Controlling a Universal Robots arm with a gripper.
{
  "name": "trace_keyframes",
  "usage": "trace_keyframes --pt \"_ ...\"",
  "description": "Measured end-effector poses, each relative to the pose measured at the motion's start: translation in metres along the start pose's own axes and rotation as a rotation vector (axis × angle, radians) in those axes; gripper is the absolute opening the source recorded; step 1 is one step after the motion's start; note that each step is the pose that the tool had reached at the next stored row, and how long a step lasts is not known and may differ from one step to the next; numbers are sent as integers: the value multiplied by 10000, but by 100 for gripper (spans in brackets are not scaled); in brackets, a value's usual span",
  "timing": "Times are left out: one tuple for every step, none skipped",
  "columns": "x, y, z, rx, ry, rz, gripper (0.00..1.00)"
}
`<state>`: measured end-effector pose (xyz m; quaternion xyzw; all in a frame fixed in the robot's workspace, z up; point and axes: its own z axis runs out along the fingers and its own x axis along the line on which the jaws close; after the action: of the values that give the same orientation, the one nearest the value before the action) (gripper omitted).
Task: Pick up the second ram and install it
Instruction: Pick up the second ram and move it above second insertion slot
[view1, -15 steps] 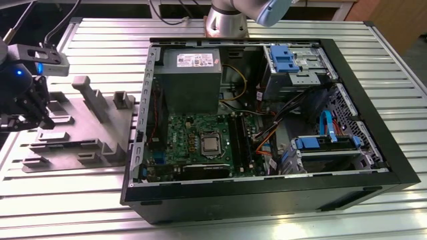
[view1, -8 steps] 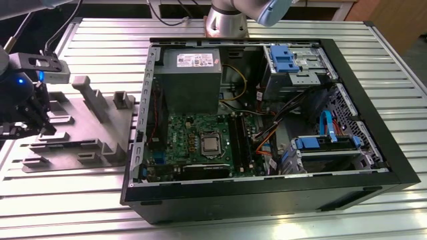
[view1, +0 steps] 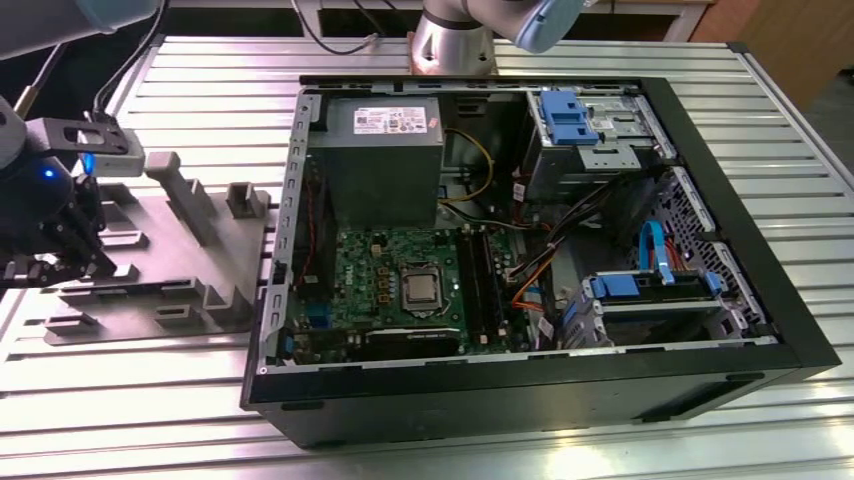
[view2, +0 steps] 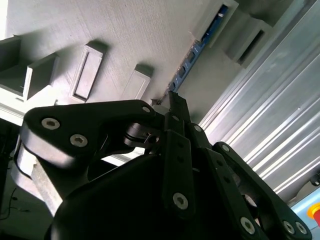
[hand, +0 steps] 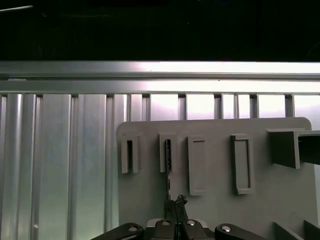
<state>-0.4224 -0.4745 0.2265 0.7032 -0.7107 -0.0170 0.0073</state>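
One ram (hand: 168, 160) sits in grey holder (hand: 215, 170) slot; jaws clamped on its end; PC case (view1: 534, 385) open.

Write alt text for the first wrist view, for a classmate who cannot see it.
The tool pinches the end of the second ram, a thin strip standing on edge in a slot of a grey holder plate, which lies on a ribbed metal table.
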Motion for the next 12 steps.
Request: trace_keyframes --pt "2 -1 13 -1 0 -19 10" --pt "5 -1 30 -1 1 -41 10" --pt "8 -2 45 -1 2 -63 10" --pt "11 -2 55 -3 3 -88 10" --pt "12 -2 60 -3 4 -113 10" --pt "12 -2 62 -4 5 -128 10" --pt "12 -2 61 -5 6 -129 10" --pt "12 -2 62 -4 5 -130 10" --pt "12 -2 63 -3 5 -132 10" --pt "12 -2 63 -2 4 -131 10" --pt "12 -2 63 -2 4 -131 10" --pt "12 -2 63 -2 4 -132 10"
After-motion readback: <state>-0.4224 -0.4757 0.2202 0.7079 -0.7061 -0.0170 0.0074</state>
